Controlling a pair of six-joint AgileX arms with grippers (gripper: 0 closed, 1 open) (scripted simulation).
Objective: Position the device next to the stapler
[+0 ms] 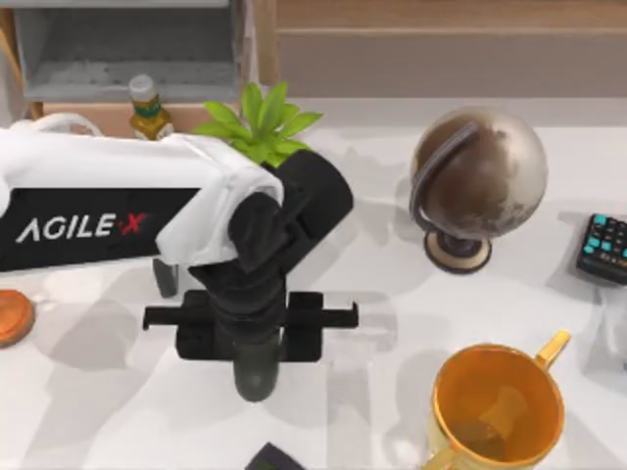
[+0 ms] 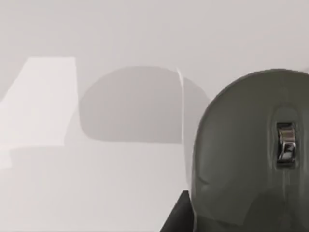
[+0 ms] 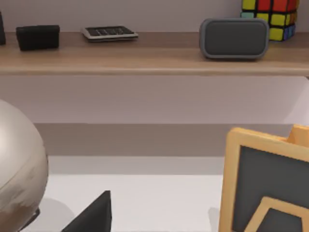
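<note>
The left gripper (image 1: 252,333) hangs over the middle of the table (image 1: 411,294), pointing down. Its black body hides most of the grey mouse (image 1: 255,380), whose rounded end pokes out at 6 o'clock from it. In the left wrist view the mouse (image 2: 241,154) is cut off by the frame, with 1 silvery scroll wheel plain on its back. I cannot tell whether this gripper is spread or pinching the mouse. The white arm reads "AGILEX", the X in red.

At 12 o'clock from the gripper a green plant (image 1: 263,122) is half covered by the arm. At 11 o'clock stands a small bottle (image 1: 149,110), its label too small to read. A brown globe (image 1: 480,176) sits at 2 o'clock and an orange mug (image 1: 495,411) at 4 o'clock. A calculator (image 1: 602,247) at 3 o'clock and an orange disc (image 1: 12,318) at 9 o'clock are both cut off by the frame.

Of the right gripper (image 3: 91,215), a black wedge is seen beside the globe (image 3: 19,164); its state cannot be told. Behind, a shelf (image 3: 145,60) carries a grey speaker (image 3: 234,38) and a colour cube (image 3: 270,17), cut off at the top.
</note>
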